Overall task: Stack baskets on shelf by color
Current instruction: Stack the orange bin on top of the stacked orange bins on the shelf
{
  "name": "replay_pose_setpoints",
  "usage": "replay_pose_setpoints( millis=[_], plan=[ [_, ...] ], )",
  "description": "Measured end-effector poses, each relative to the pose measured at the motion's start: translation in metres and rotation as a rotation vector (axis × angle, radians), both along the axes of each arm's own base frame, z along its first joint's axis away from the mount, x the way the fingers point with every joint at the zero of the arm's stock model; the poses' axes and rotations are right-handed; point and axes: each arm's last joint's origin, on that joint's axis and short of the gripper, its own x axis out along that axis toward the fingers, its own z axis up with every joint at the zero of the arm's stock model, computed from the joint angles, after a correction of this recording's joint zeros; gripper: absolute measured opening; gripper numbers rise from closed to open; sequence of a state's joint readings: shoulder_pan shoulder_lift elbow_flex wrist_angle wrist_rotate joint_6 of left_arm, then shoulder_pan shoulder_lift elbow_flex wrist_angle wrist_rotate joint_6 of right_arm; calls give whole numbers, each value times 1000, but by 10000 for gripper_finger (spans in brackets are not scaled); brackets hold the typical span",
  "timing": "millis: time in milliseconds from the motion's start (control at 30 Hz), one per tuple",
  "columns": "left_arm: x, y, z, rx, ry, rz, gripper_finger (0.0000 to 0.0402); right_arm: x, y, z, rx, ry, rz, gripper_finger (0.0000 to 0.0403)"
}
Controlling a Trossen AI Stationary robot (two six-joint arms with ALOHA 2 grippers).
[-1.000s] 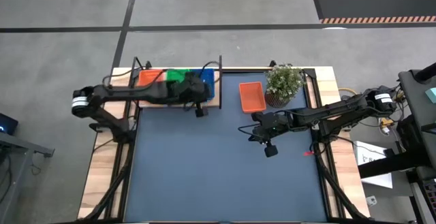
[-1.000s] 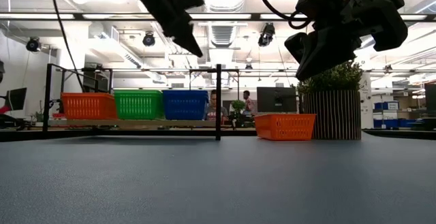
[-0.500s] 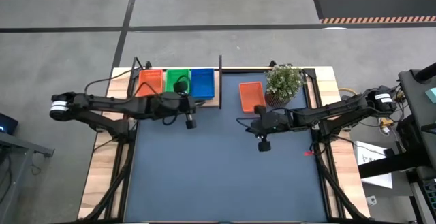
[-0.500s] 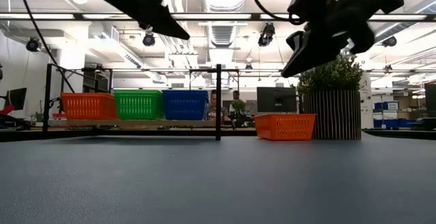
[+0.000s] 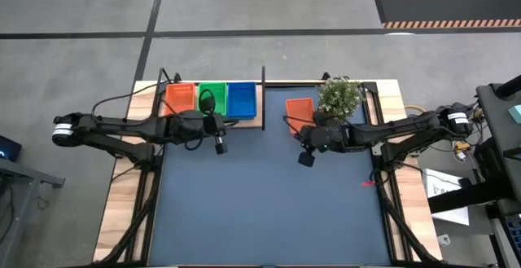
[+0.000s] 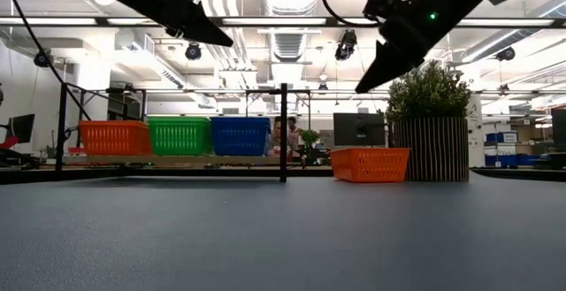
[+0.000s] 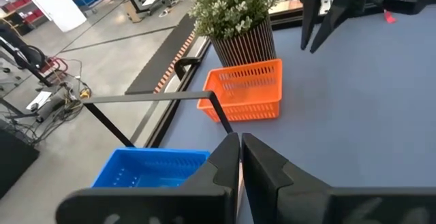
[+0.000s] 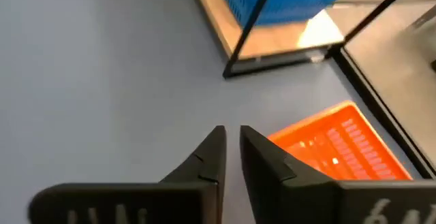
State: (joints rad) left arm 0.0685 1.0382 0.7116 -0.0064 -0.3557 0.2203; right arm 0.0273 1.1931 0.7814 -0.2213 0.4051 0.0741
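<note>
On the wooden shelf (image 5: pixel 254 121) at the far left, a red-orange basket (image 5: pixel 180 98), a green basket (image 5: pixel 212 98) and a blue basket (image 5: pixel 242 98) stand side by side, next to the black post (image 5: pixel 264 97). One more red-orange basket (image 5: pixel 299 113) rests by its bottom on the blue-grey mat, beside the potted plant (image 5: pixel 340 98). My left gripper (image 5: pixel 221 126) hovers shut and empty just near of the shelf; it also shows in the low view (image 6: pixel 225 42). My right gripper (image 5: pixel 297 132) hovers slightly open and empty at the loose basket's near end; it also shows in the low view (image 6: pixel 361 88).
The potted plant stands close on the right of the loose basket (image 6: pixel 370 164). The shelf's post (image 6: pixel 283 132) stands between the shelf and that basket. The blue-grey mat (image 5: pixel 269 211) stretches toward the near edge. People show in the room behind.
My left gripper has drawn back from above the blue basket, toward the table's near-left, off the shelf. My right gripper has gone up and toward the far-left, closer to the loose red-orange basket. No basket has moved.
</note>
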Motion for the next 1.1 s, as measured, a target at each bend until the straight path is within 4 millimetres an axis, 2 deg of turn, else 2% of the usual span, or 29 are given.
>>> replay_pose_setpoints(
  millis=[100,300,467,667,867,1100],
  plan=[
    [1,0,-1,0,7,0,1,-3,-8,1,13,90,30,68],
    [3,0,-5,0,24,-1,1,-16,-21,-9,43,291,115,118],
    [3,0,-4,0,20,-1,1,-21,-30,-12,72,343,140,139],
    [3,0,-4,2,20,-1,1,-19,-33,-18,78,364,130,146],
    [3,0,-4,3,21,-2,2,-11,-34,-34,90,437,132,145],
    [2,0,-4,3,21,-2,2,3,-36,-38,83,459,142,130]
  ],
)
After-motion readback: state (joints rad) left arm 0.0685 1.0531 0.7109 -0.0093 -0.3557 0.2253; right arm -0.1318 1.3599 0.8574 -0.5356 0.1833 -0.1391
